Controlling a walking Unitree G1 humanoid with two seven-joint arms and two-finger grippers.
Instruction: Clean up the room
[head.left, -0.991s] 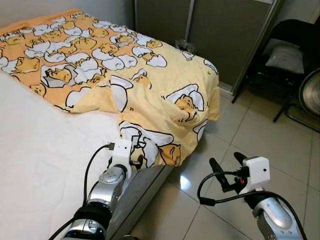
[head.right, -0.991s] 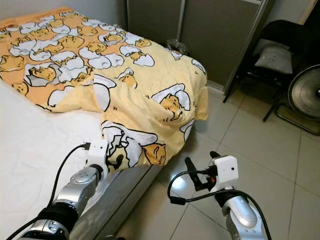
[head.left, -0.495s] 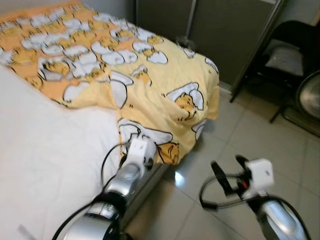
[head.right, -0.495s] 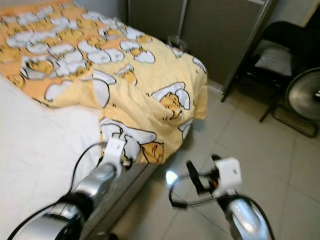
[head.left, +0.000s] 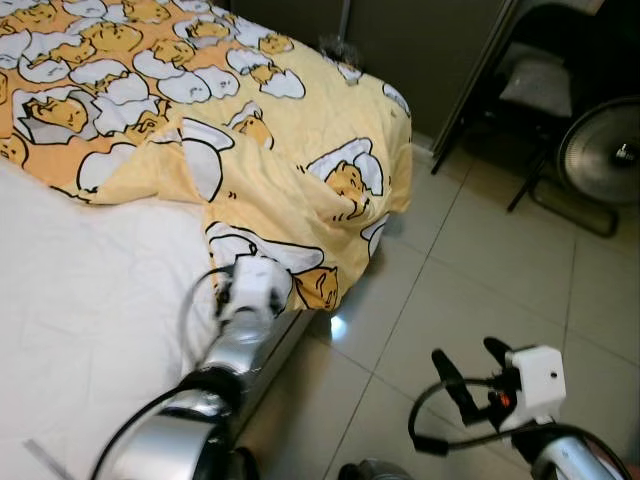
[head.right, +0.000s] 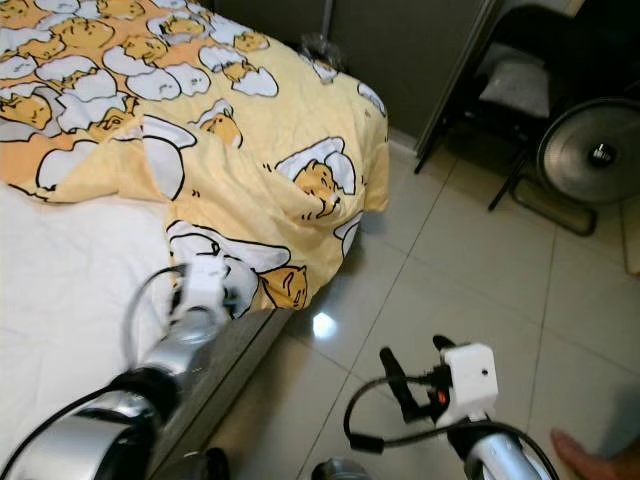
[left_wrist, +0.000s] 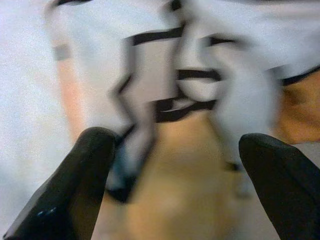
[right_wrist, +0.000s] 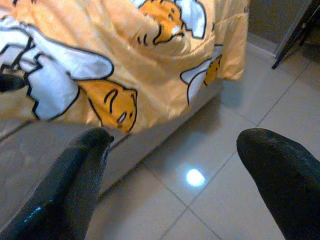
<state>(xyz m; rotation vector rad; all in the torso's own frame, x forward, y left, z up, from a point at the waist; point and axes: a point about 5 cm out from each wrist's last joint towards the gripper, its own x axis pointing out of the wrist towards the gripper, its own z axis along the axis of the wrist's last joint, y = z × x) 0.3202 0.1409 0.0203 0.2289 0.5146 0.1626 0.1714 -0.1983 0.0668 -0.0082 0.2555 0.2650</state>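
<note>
I am reaching my left gripper (left_wrist: 175, 165), fingers spread wide, to the hanging corner of the yellow blanket (head.left: 300, 180) at the edge of the bed (head.left: 80, 330). I judge this as the grasp approach; next I should be closing on the fabric edge. My right gripper (head.left: 470, 372) is hovering wide and empty over the tiled floor (head.left: 470, 270) beside the bed. Beyond the bed's foot, a black chair (head.left: 530, 90) and a fan (head.left: 600, 155) are standing.

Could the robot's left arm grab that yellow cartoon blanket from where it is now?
Probably yes. The left gripper is open right at the blanket edge hanging over the bed, with nothing between them.
</note>
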